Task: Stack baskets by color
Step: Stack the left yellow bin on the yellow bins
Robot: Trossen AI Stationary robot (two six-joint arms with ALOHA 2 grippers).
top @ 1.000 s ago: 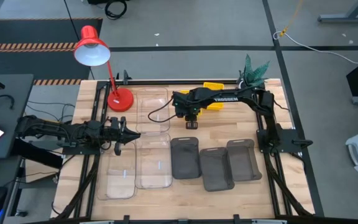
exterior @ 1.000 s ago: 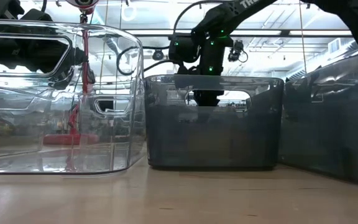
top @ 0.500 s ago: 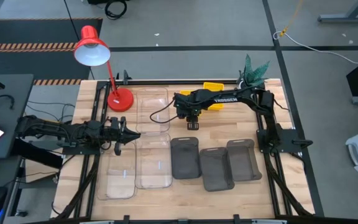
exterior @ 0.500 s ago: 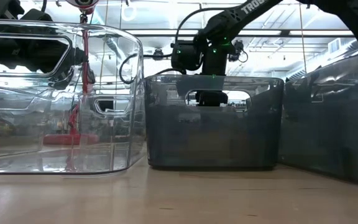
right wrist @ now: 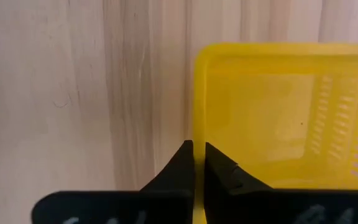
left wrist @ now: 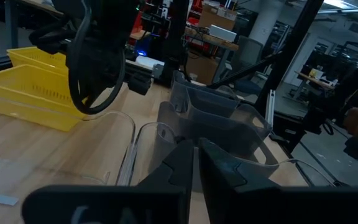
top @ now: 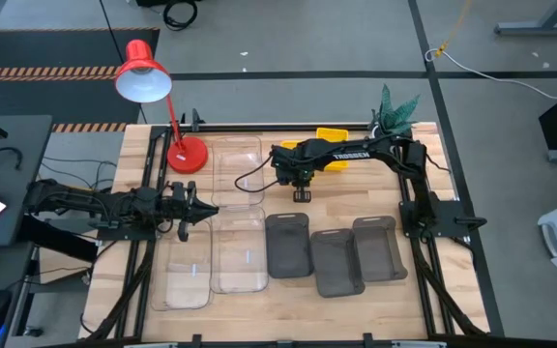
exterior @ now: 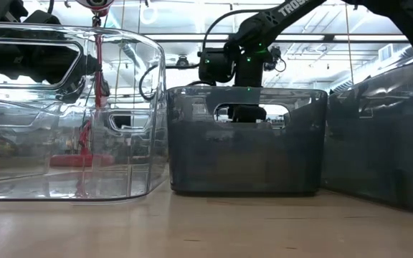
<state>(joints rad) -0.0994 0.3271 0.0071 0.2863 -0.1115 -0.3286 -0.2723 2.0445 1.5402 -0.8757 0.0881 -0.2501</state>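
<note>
The right pincer (right wrist: 194, 149) has snapped its jaws together since a second ago, nipping the yellow basket (top: 333, 136) rim at upper centre of the tabletop (top: 346, 203). The left pincer (top: 204, 209), jaws nearly together, stays over the clear baskets (top: 238, 253), centre-left.

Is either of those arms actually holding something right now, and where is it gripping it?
The right gripper has its fingers pinched on the rim of a yellow basket, near one corner. The left gripper is shut on nothing, beside the clear baskets.
</note>
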